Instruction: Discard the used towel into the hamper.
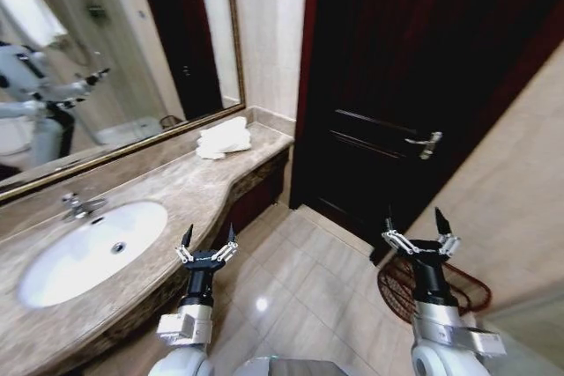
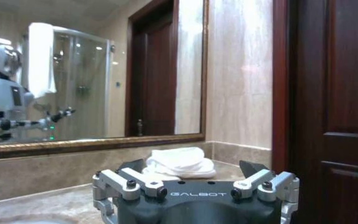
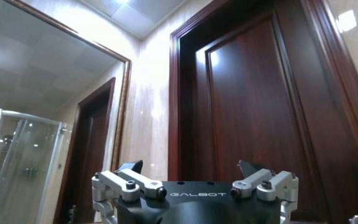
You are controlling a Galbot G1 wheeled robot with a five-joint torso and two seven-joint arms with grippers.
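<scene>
Two grippers hang in front of the robot, both with fingers spread and holding nothing. The door (image 1: 388,85) stands closed ahead, and the counter (image 1: 176,191) with the sink (image 1: 88,253) runs along the left. The hamper (image 1: 401,286) stands upright on the floor by the right wall, partly hidden behind the right gripper (image 1: 420,228). The towel (image 1: 222,138) lies folded at the far end of the counter under the mirror (image 1: 97,50), its long side along the wall, well apart from the left gripper (image 1: 208,241), with bare counter between them.
</scene>
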